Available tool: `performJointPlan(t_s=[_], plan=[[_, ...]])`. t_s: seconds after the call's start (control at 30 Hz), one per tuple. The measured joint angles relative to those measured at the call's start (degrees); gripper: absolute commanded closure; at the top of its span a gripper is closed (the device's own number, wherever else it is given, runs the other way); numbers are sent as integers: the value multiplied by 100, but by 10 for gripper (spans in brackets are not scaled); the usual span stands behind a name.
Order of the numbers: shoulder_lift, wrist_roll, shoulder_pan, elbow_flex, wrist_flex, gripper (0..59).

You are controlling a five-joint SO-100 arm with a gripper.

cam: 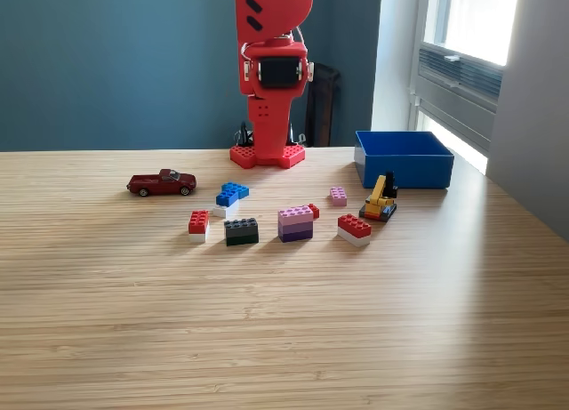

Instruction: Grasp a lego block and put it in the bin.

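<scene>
Several lego blocks lie on the wooden table: a red-and-white one [198, 222], a black one [241, 231], a pink-and-purple stack [295, 223], another red-and-white one [354, 229], a small pink one [338, 195] and blue pieces [231, 195]. The blue bin [404, 157] stands open-topped at the back on the exterior view's right, and its inside is partly hidden from this angle. The red arm [271, 72] rises upright from its base [267, 154] at the table's far edge. Its top runs out of the picture, but the gripper shows.
A dark red toy car [161, 183] is parked on the exterior view's left. A small yellow toy vehicle [380, 202] sits just in front of the bin. A window and wall close off the exterior view's right side.
</scene>
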Motion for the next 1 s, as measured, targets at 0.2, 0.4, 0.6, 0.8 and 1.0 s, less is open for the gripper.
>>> performJointPlan(t_s=[0.2,0.4,0.6,0.8,1.0], plan=[[0,-299,431,-360,0,573],[0,-677,492,-387,0,572],[0,-729,149,-378,0,572],[0,-738,-598,-176,0,553],[0,-940,-1740,193,0,529]])
